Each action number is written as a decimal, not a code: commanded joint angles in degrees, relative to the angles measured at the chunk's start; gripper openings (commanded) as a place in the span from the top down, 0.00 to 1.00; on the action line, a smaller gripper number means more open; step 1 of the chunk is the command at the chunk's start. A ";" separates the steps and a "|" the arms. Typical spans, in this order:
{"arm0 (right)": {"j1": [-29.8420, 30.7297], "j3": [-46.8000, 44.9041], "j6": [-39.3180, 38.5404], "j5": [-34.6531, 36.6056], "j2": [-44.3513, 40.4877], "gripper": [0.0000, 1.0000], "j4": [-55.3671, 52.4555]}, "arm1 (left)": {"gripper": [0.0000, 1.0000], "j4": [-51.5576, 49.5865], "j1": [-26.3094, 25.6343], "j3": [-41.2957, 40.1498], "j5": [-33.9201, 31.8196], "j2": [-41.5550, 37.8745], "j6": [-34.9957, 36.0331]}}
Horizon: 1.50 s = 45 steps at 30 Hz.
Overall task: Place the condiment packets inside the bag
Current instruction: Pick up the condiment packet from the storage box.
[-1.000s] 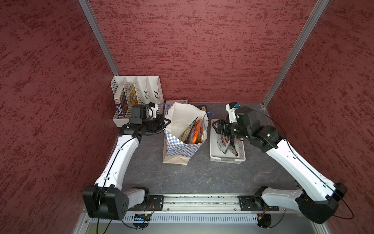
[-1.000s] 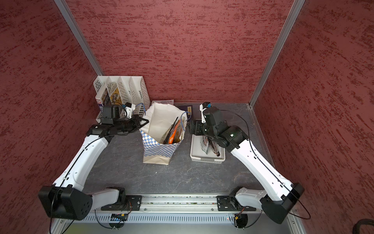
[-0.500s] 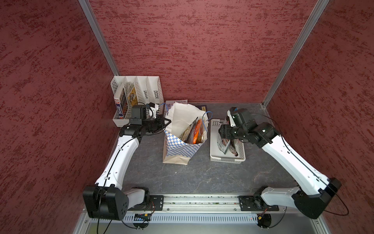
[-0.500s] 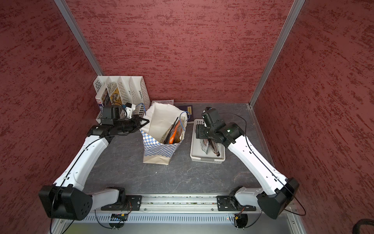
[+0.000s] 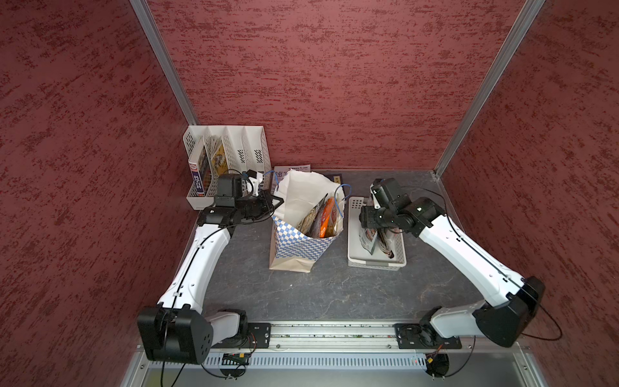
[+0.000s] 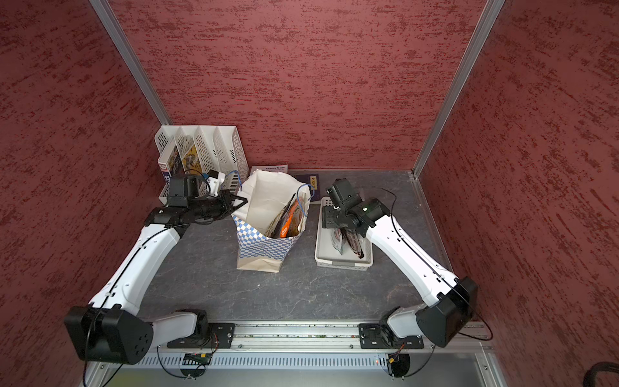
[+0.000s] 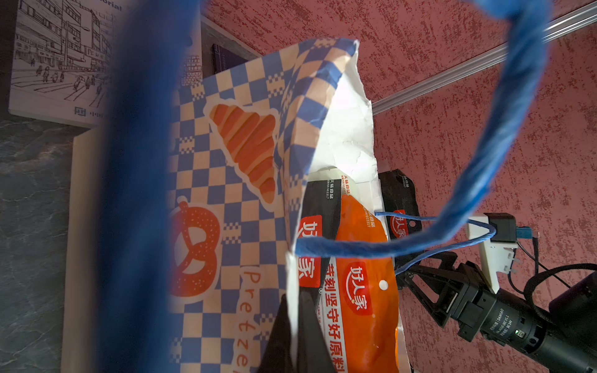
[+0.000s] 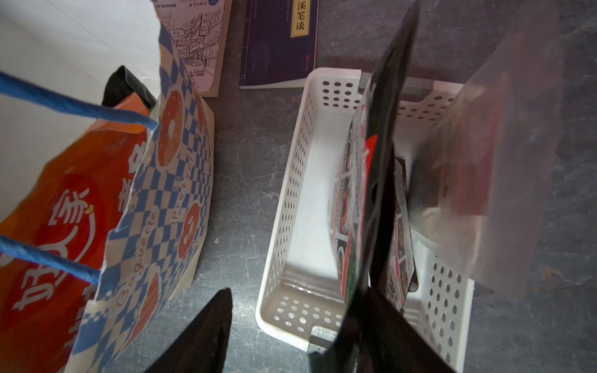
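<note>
One bag [image 5: 301, 248] stands upright in the middle of the surface [image 5: 335, 295], mouth open, with two blue cord handles. One white perforated basket [image 5: 375, 264] sits just beside it, on the right arm's side. One white file rack [image 5: 254, 150] stands in the back corner behind the left arm. Two books lie flat behind the bag: a sketch book [image 8: 197, 32] and a dark blue book [image 8: 277, 42].

The condiment packets are split between two containers. Inside the bag, standing on edge, are an orange packet [image 7: 365, 290] and a black-and-red packet [image 7: 318, 206]. Both top views show a paler printed one beside them, so at least three are in the bag. In the basket at least three more stand upright: a black packet [image 8: 387, 129] seen edge-on, a white-green packet [image 8: 347, 210] against it, and a blurred glossy pouch [image 8: 468, 168] close to the right wrist camera. The exact count there cannot be told. The file rack holds two upright books in the compartments nearest the side wall; its other compartments look bare.

The left gripper [image 5: 279, 201] is pressed together on the bag's rim, with the paper wall pinched between its fingers. The right gripper [image 8: 292, 300] hangs over the basket with its jaws spread. One finger is above the bare surface between bag and basket, and the other is just beside the black packet.
</note>
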 commanded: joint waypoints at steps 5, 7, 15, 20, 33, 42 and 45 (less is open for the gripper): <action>-0.78 0.65 0.79 3.31 2.76 0.34 2.72 | 1.00 0.66 0.59 -0.82 0.15 0.01 0.15; -0.83 0.46 0.92 4.38 4.90 0.35 2.91 | 1.00 0.63 0.67 -0.79 0.15 0.01 0.17; -1.92 -1.71 2.06 10.89 7.14 0.33 3.33 | 1.00 0.68 0.65 -0.93 0.15 0.01 0.15; -2.79 -4.77 2.66 9.62 8.34 0.37 5.49 | 1.00 0.64 0.69 -0.86 0.27 0.32 0.15; -2.03 1.88 -1.67 11.77 -3.69 1.00 2.98 | 1.00 0.84 0.77 -1.11 0.58 -0.16 0.15; 5.47 32.27 -9.45 5.02 -1.50 1.00 -3.67 | 1.00 1.10 0.76 -1.32 0.97 -0.22 -0.12; 9.99 44.84 -12.72 4.26 3.52 1.00 -4.53 | 1.00 1.17 0.88 -1.30 0.92 -0.24 -0.18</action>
